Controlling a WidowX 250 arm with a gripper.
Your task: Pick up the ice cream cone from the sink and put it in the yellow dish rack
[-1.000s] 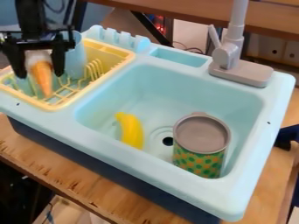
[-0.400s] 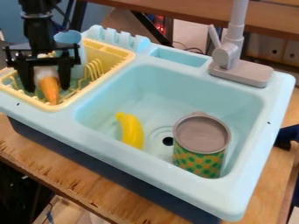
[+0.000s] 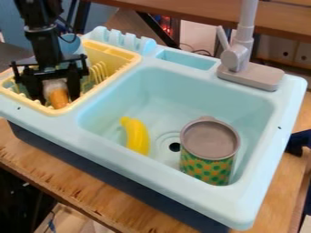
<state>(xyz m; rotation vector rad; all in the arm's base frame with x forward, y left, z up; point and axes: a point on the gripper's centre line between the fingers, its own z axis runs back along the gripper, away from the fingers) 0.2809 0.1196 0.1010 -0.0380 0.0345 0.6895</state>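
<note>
"Gripper [image 3: 57, 99] position?"

"Arm is coming in from the upper left of the frame, and the gripper is hanging, pointing down, at the left, low over the near corner of the yellow rack [image 3: 115, 75]."

"Jaws?"

"They are clamping on the orange toy [image 3: 58, 96], one on each side of its whitish upper part. The orange end is pointing down, close to the rack's near rim. Whether it is touching the rack, I am not able to tell."

"Anything close by?"

"A blue cup [image 3: 69, 45] is standing behind the arm, upper left, partly hidden."

"And the sink [image 3: 200, 91]?"

"It is taking up the middle and right of the frame. A yellow banana [image 3: 137, 135] is lying in it, just below the centre, left of the drain [image 3: 175, 147]. A can [image 3: 206, 168], patterned green and orange, is standing upright at the lower right, its grey lid [image 3: 209, 139] facing up."

"Fixtures?"

"A grey faucet [image 3: 236, 59] is rising from the sink's back edge, upper right. The unit is resting on a wooden table [image 3: 130, 200]."
</note>
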